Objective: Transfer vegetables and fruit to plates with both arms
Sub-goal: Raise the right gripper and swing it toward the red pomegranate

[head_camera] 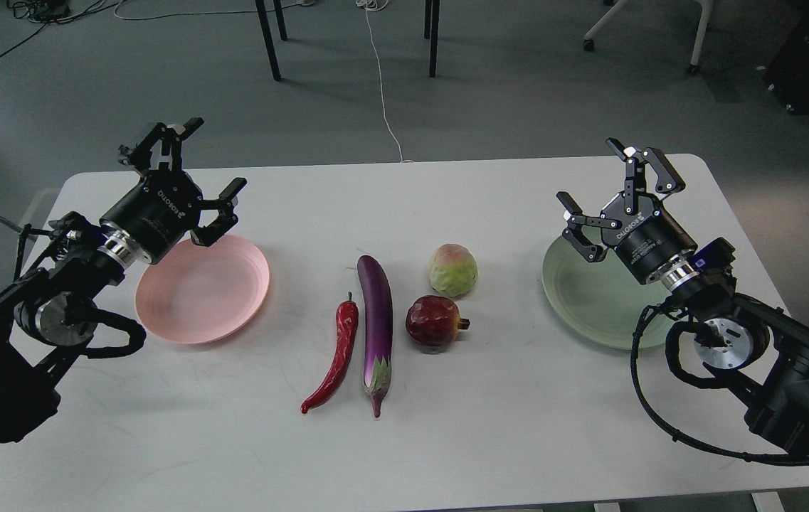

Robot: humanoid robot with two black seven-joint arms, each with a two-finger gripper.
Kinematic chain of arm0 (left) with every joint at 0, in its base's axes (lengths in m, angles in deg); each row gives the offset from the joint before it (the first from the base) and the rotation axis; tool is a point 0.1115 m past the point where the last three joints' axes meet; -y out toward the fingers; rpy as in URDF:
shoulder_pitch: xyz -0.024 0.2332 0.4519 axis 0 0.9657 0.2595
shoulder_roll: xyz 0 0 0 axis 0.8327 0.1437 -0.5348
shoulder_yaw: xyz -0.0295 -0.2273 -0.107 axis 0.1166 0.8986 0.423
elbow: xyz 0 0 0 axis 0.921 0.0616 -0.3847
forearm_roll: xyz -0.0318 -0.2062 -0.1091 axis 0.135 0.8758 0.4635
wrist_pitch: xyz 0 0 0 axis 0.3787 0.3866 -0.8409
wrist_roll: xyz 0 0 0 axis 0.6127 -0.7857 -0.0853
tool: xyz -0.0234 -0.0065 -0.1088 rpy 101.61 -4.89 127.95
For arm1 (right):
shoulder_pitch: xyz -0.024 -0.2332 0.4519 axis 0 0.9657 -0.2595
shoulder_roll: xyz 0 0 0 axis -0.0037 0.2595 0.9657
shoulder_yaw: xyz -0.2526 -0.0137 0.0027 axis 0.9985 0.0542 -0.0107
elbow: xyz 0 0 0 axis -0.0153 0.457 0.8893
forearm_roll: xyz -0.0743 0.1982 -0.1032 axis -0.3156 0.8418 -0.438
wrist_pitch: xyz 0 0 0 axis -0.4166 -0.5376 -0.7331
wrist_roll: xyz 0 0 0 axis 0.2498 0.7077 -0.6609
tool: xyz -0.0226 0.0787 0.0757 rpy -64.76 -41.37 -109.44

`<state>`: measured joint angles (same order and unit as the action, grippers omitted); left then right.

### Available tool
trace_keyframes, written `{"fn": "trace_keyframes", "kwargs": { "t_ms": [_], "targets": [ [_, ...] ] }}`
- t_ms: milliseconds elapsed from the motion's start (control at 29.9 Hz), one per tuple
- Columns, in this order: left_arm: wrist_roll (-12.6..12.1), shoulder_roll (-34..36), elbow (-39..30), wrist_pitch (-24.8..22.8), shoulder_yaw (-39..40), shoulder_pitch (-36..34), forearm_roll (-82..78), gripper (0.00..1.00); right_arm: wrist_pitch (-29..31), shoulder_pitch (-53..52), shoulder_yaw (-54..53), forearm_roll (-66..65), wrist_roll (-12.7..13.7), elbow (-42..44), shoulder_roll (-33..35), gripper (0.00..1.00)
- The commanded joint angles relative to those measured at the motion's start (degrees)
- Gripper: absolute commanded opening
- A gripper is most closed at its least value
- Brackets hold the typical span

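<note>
Nearest the camera, both black arms rise from the lower corners, the left gripper (194,160) and right gripper (607,181) each lifted above the white table (447,441) with fingers spread, empty. Between them lie the chili (333,359), eggplant (376,323), pomegranate (434,321) and green fruit (453,270), flanked by the pink plate (208,295) and green plate (589,299). Beyond, grey floor (518,85), cables and table legs.

Glossy eggplant (375,313) and chili pepper (338,353), matt pink plate (203,290), smooth white table (489,412).
</note>
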<state>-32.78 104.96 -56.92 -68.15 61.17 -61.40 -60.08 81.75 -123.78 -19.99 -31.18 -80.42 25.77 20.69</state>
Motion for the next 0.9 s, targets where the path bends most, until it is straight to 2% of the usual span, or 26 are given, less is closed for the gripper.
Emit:
{"fn": "trace_keyframes", "kwargs": {
  "t_ms": [0, 134, 334, 401, 502, 635, 869],
  "targets": [
    [1.06, -0.31, -0.17, 0.00, 3.05, 0.96, -1.00, 1.00, 0.00, 0.15, -0.26, 0.00, 0.01, -1.04, 1.72, 0.99],
    [1.59, 0.39, -0.17, 0.00, 3.32, 0.79, -2.85, 1.00, 0.00, -2.30, -0.35, -3.50, 0.01, -1.57, 3.57, 0.99],
    [1.50, 2.32, 0.01, 0.00, 2.09, -1.14, -4.69, 1.00, 0.00, -15.29, 1.04, -24.48, 0.01, -4.64, 6.73, 0.99],
    [1.42, 3.20, 0.01, 0.00, 2.09, -2.20, -6.36, 1.00, 0.00, -20.65, 4.63, -31.87, 0.01, -4.73, 7.26, 0.99],
    [1.59, 3.73, 0.01, 0.00, 2.09, -2.29, -6.19, 1.00, 0.00, -30.92, 15.42, -43.20, 0.01, -6.14, 7.09, 0.99],
    [1.94, 4.00, -0.17, 0.00, 2.17, -2.29, -6.02, 1.00, 0.00, -41.84, 27.57, -59.64, 0.01, -7.28, 4.02, 0.99],
    [4.40, 4.00, -0.43, 0.00, 2.79, -1.94, -6.02, 1.00, 0.00, -47.13, 34.97, -81.26, 0.01, -13.78, -1.00, 0.99]
  ]
}}
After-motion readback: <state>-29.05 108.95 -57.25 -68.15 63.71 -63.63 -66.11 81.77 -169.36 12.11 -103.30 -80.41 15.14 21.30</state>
